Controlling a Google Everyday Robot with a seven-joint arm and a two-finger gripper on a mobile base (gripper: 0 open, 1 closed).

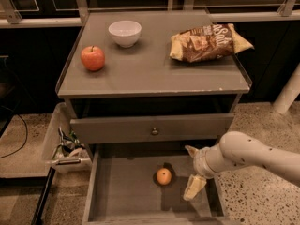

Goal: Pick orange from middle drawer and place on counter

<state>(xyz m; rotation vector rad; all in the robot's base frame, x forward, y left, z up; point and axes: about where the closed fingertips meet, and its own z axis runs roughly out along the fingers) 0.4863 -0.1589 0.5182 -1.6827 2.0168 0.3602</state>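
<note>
The orange point(163, 176) lies on the grey floor of the open middle drawer point(122, 191), near its centre. My gripper point(191, 171) hangs over the drawer's right part, just right of the orange and apart from it, its fingers point(193, 187) spread open with nothing between them. The white arm comes in from the right. The counter point(150, 69) is the grey cabinet top above.
On the counter sit a red apple point(93, 58) at the left, a white bowl point(124, 33) at the back and a chip bag point(208, 42) at the right. A shut drawer front with a knob point(154, 131) is above the open drawer. A bin with clutter point(65, 146) stands left.
</note>
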